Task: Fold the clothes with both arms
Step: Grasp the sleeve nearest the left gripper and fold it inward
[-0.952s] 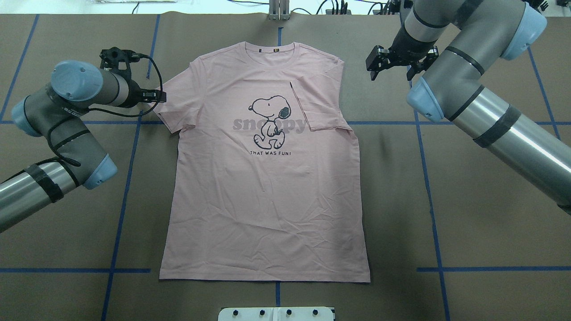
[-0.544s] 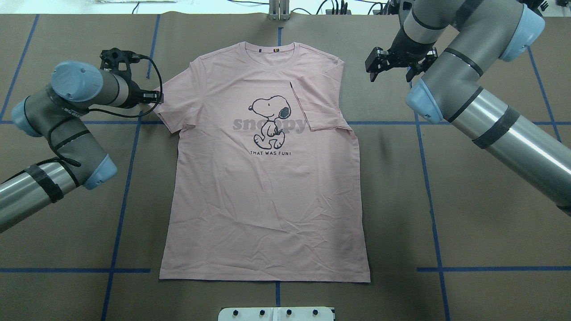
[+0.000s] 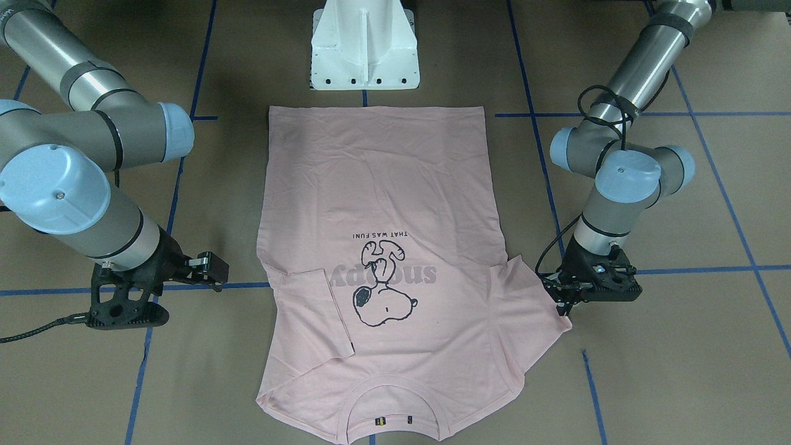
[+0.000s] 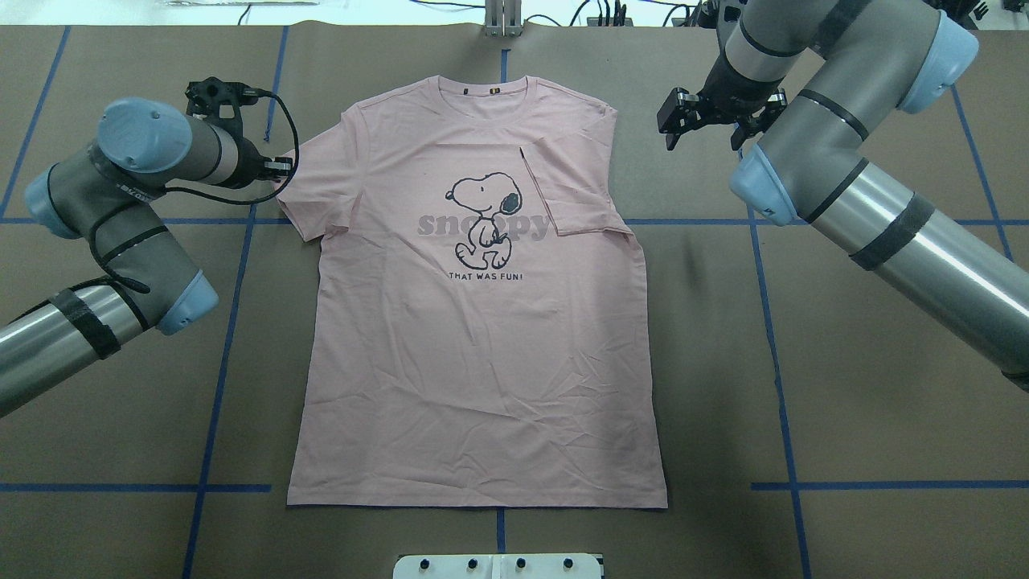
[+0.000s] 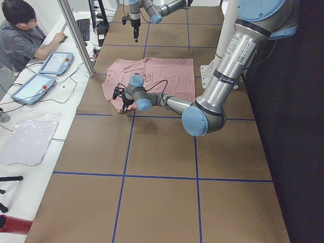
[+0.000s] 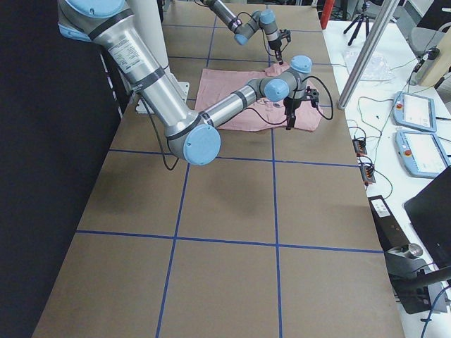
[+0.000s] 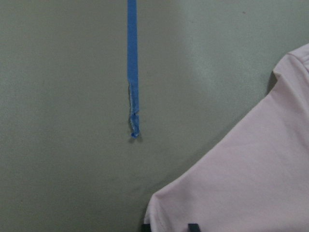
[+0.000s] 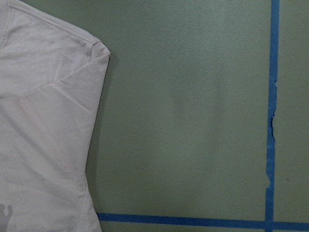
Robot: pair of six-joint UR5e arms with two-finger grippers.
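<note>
- The T-shirt [image 4: 474, 362] lay face up mid-table [image 4: 844, 362], collar toward the far edge, hem toward the robot's edge. Its right sleeve [image 4: 575, 189] was folded in over the chest.
- The left gripper [image 4: 280, 167] sat at the hem of the left sleeve [image 4: 309, 189]; whether it pinched the cloth could not be told.
- The right gripper [image 4: 707, 133] hung spread and empty beside the right shoulder, apart from the cloth.
- Judged best: catch both hem layers, lift low, carry toward the Snoopy print [image 4: 486, 217], and mirror the right sleeve.
- Brown paper crossed by blue tape [image 4: 217, 386] covered the table.
- A person [image 5: 23, 35] sat at a side bench with tablets [image 5: 54, 63].
</note>
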